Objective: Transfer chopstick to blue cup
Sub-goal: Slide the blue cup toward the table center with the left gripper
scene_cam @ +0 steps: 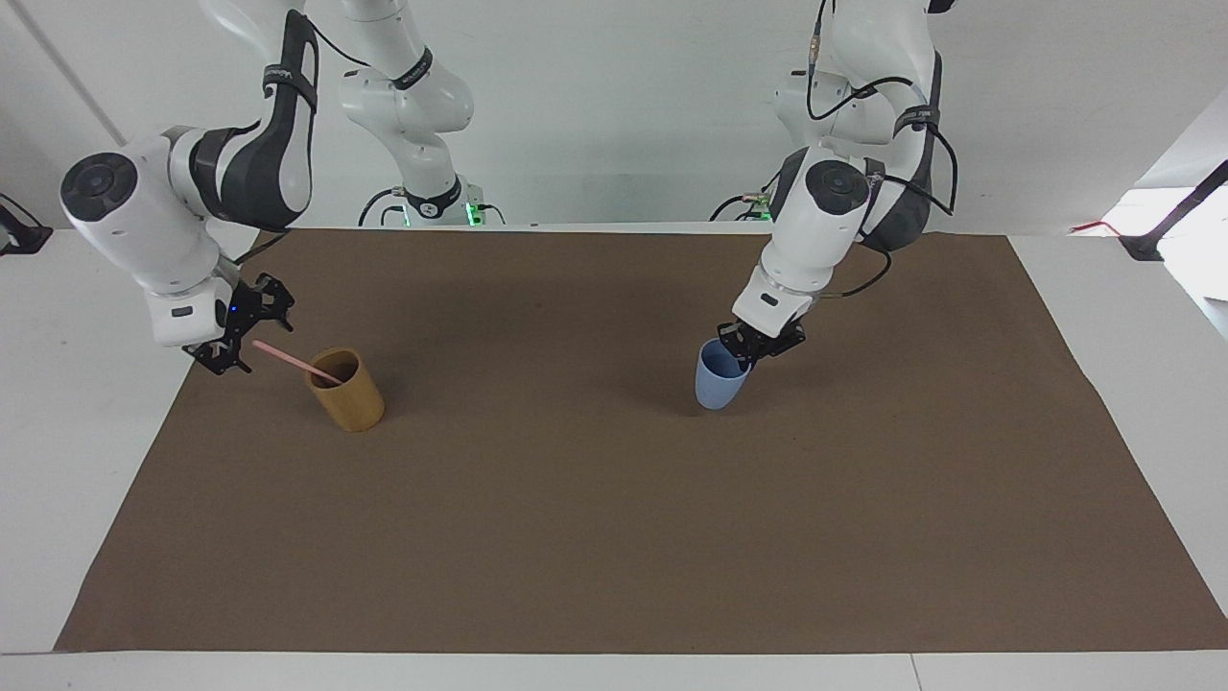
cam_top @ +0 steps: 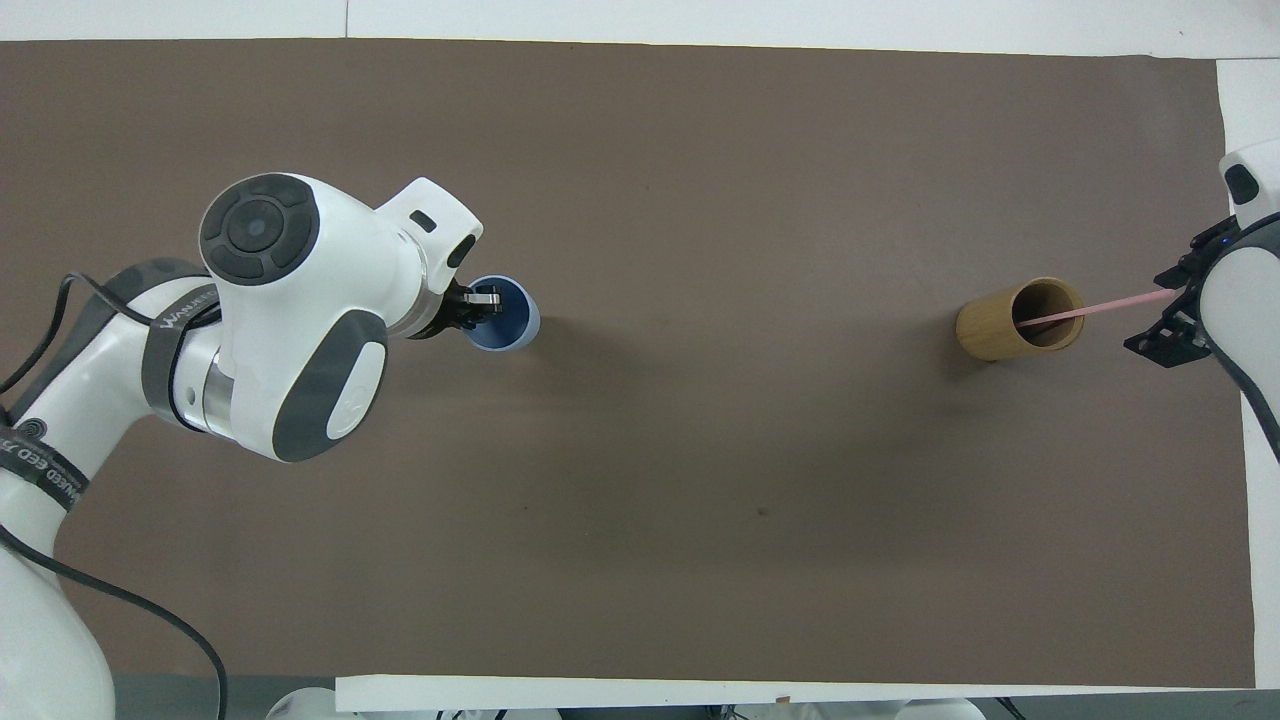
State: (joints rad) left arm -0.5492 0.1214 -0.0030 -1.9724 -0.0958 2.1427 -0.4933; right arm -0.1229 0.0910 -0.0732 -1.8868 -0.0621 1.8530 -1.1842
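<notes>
A pale pink chopstick [scene_cam: 288,358] [cam_top: 1100,306] leans in the tan cup [scene_cam: 347,392] [cam_top: 1015,322] at the right arm's end of the mat, its upper end pointing off the mat's edge. My right gripper [scene_cam: 245,329] [cam_top: 1172,303] is open, its fingers spread on either side of that upper end. Toward the middle of the mat, the blue cup [scene_cam: 718,379] [cam_top: 508,322] stands almost upright. My left gripper [scene_cam: 742,353] [cam_top: 486,301] is shut on its rim, one finger inside. Whether the cup rests on the mat I cannot tell.
A brown mat [scene_cam: 614,518] [cam_top: 700,520] covers most of the white table [scene_cam: 77,403]. Both arms' bases stand at the robots' edge.
</notes>
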